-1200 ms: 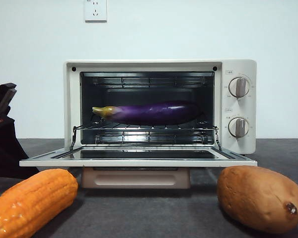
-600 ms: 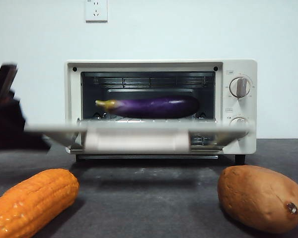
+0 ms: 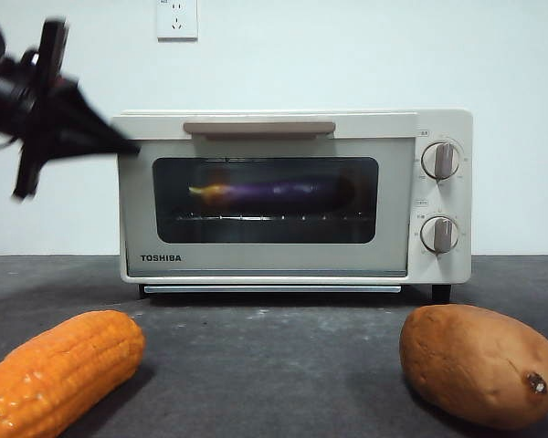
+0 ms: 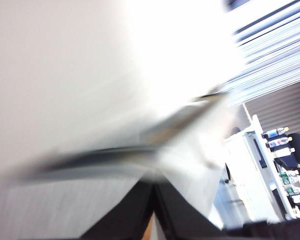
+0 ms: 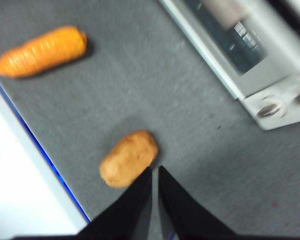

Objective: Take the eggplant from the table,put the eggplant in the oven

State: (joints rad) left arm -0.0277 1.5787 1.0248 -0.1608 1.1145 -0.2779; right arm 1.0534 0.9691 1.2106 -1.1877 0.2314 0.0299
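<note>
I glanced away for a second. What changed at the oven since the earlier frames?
The oven door swung up from flat open to nearly shut. The left claw rose from low beside the oven to its top left corner. The eggplant stayed on the rack; corn cob and tuber did not move.

Lab-like room: bare white wall (image 3: 347, 55), distant shelving (image 4: 285, 160).

Table (image 3: 283, 365): oven (image 3: 256, 260), corn (image 3: 59, 370), tuber (image 3: 479, 365).

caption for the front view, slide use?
Eggplant inside the nearly closed oven; left gripper at its top corner.
</note>
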